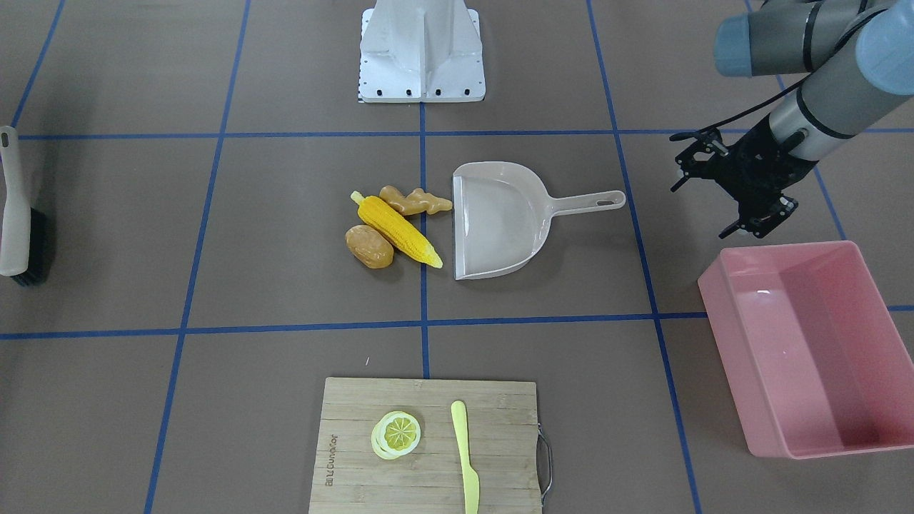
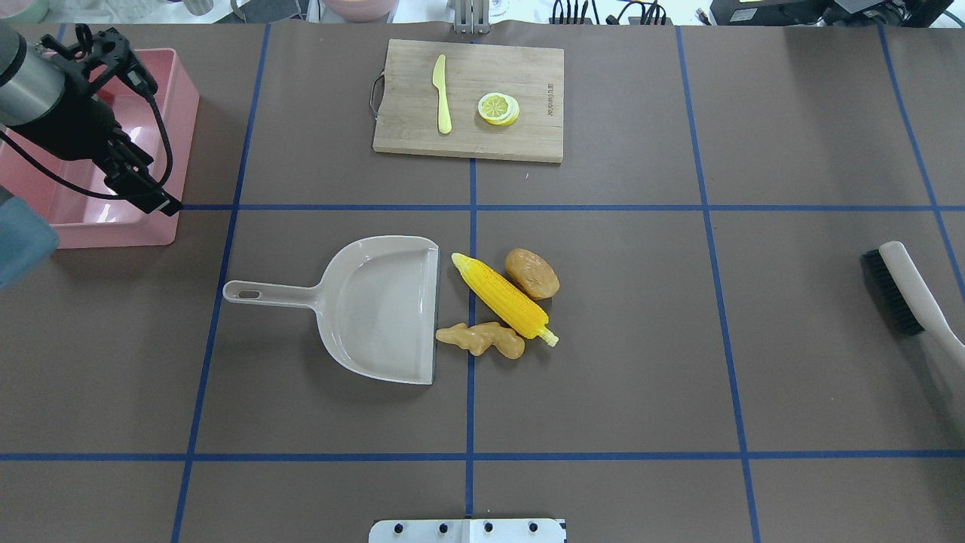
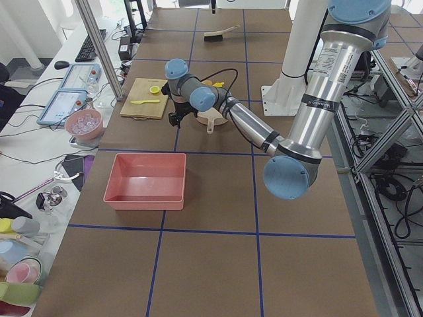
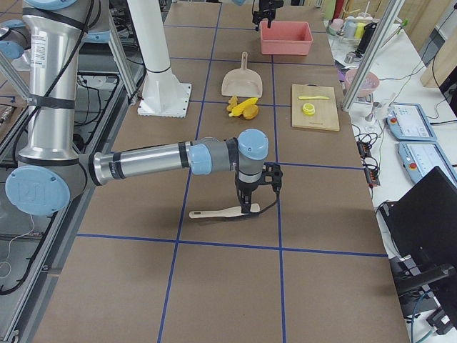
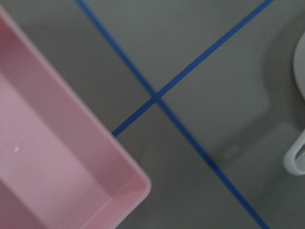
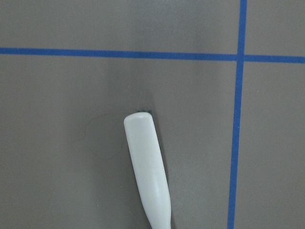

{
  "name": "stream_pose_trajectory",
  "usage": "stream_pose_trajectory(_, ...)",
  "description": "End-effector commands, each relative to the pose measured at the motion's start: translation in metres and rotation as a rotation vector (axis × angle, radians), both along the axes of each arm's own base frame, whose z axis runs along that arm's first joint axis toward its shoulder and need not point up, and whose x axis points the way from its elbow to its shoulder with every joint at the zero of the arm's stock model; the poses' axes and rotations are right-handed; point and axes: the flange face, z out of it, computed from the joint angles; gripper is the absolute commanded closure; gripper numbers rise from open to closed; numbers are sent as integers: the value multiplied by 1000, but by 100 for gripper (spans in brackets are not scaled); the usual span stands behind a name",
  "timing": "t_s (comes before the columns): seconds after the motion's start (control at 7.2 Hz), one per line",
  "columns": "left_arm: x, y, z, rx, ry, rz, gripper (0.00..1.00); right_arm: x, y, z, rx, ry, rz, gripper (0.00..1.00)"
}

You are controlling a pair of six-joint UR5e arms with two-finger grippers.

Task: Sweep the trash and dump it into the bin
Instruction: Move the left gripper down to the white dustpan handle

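The yellow corn cob point(image 1: 398, 230), the brown potato point(image 1: 369, 246) and the tan ginger root point(image 1: 414, 200) lie together on the table, just at the open mouth of the beige dustpan point(image 1: 500, 221). The pink bin point(image 1: 728, 335) stands empty beyond the dustpan's handle. My left gripper point(image 1: 703, 210) hangs open and empty above the table between that handle and the bin. My right gripper point(image 4: 251, 207) shows in the exterior right view, directly over the handle of the brush point(image 2: 901, 290). It is open. The right wrist view shows the brush handle point(image 6: 145, 162).
A wooden cutting board point(image 1: 428, 471) with a lemon slice point(image 1: 395, 434) and a yellow knife point(image 1: 465, 457) lies at the table's far side from the robot. The robot's white base point(image 1: 421, 50) stands behind the dustpan. The left wrist view shows the bin's corner point(image 5: 57, 157).
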Motion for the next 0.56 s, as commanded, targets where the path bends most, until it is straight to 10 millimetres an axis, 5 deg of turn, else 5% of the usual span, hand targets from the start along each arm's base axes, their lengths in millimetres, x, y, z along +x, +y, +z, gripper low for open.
stream_pose_trajectory(0.0, 19, 3, -32, 89, 50, 32, 2, -18, 50, 20, -3, 32, -19, 0)
stream_pose_trajectory(0.14, 41, 8, -57, 124, 74, 68, 2, -15, 87, 40, 0, 19, 19, 0)
stream_pose_trajectory(0.42, 80, 25, -83, 163, 103, 141, 2, -19, 117, 67, -17, 28, 19, 0)
